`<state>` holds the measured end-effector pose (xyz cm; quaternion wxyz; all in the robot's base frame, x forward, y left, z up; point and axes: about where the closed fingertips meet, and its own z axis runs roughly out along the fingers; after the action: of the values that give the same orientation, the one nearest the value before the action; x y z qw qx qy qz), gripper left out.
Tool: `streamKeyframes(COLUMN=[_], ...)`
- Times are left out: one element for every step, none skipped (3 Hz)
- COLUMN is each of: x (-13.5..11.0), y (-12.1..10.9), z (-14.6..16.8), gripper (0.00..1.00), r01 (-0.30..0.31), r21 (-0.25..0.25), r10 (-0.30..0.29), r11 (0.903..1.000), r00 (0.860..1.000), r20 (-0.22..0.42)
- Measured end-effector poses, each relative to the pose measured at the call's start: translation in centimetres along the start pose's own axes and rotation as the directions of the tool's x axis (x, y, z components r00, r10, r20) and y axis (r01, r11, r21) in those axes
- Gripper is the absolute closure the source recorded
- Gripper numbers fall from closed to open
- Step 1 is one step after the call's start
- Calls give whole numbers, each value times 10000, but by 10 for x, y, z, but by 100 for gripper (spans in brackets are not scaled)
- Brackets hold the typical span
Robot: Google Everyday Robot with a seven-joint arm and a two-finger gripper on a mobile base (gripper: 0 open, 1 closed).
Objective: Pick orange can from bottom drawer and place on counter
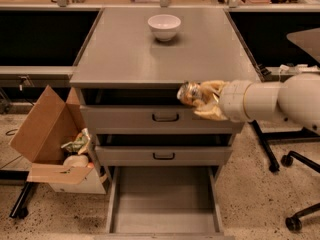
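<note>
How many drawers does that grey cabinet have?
3: the top drawer just under the counter, the middle drawer below it, and the bottom drawer lowest, pulled far out. The tool holds the orange can in front of the top drawer's upper right.

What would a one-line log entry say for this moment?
gripper: just below counter front edge, before top drawer | jaws: shut on orange can | bottom drawer: open | status: can not yet placed

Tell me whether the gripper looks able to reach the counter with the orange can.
Probably yes: the gripper, shut on the orange can, hovers right by the counter's front edge, and the white bowl sits far back, leaving the front bare.
</note>
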<state>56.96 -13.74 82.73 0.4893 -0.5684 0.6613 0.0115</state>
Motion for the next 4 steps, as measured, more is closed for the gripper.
streamKeyframes(x=[-9,-10,-16,-28], y=[-18,-19,-36,-73], z=[-14,-15,-17,-20], gripper=[100,100,100,100], r01=[319,328,273,28], r21=[274,287,336,499], r10=[-322,-331,-281,-43], r11=[9991,9990,9991,9987], r00=[9994,9994,9994,9995], r20=[103,108,219,300])
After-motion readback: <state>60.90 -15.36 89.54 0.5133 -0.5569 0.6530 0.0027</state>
